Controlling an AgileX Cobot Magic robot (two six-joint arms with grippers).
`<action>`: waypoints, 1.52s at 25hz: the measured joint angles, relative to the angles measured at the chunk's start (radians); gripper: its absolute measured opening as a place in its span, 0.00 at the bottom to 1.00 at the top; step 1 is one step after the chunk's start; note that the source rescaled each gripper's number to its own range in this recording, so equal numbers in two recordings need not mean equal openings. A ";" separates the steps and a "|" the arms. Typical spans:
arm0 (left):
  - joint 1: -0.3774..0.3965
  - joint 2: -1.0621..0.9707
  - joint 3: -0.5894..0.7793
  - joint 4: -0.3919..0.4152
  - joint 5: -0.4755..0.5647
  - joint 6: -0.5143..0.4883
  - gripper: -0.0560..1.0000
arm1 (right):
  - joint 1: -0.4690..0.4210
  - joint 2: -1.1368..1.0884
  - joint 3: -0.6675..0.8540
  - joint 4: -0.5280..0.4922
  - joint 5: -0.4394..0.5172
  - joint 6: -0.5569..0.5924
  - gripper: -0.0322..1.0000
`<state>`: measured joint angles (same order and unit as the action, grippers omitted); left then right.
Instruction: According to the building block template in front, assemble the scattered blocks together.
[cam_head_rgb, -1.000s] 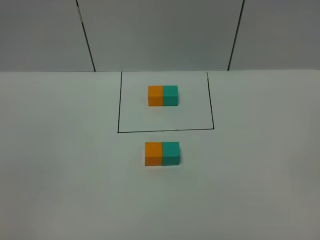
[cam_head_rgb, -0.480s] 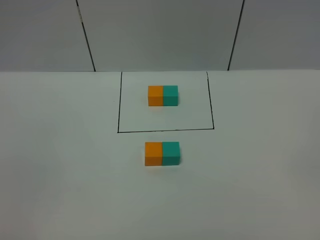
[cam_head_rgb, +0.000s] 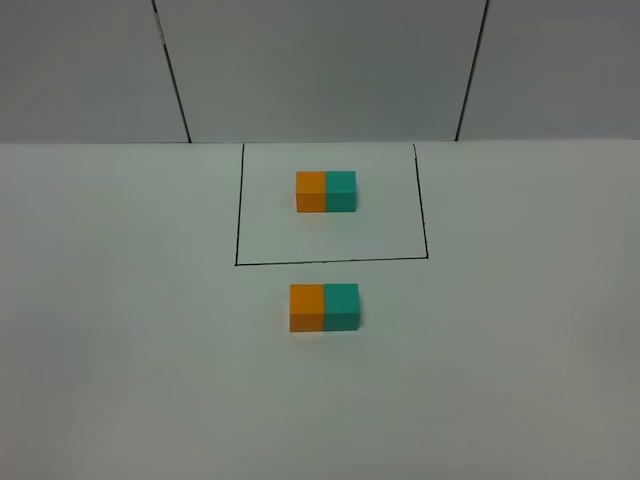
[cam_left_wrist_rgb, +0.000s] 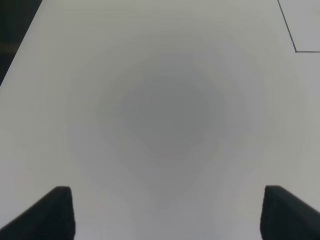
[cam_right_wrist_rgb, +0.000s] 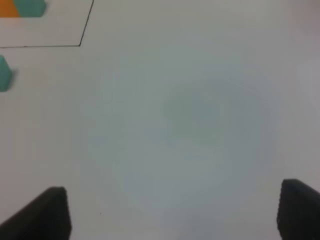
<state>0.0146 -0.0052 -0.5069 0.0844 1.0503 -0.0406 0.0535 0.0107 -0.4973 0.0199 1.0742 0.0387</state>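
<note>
Blocks sat matched below the template
My orange block (cam_head_rgb: 306, 307) touched the teal block (cam_head_rgb: 341, 306) (template (cam_head_rgb: 326, 191) framed behind); left gripper (cam_left_wrist_rgb: 167, 212) and right gripper (cam_right_wrist_rgb: 175, 212) both spread, empty.

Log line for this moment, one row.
orange block touching teal block | matches template | left gripper open, empty | right gripper open, empty
</note>
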 joint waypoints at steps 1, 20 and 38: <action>0.000 0.000 0.000 0.000 0.000 0.000 0.71 | 0.000 0.000 0.000 0.000 0.000 0.000 0.78; 0.000 0.000 0.000 -0.001 0.000 0.000 0.71 | -0.059 0.000 0.000 -0.001 0.000 0.000 0.78; 0.000 0.000 0.000 -0.002 0.000 0.000 0.71 | -0.059 0.000 0.000 0.012 -0.001 -0.090 0.78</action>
<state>0.0146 -0.0052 -0.5069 0.0826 1.0503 -0.0409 -0.0053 0.0107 -0.4973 0.0321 1.0730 -0.0512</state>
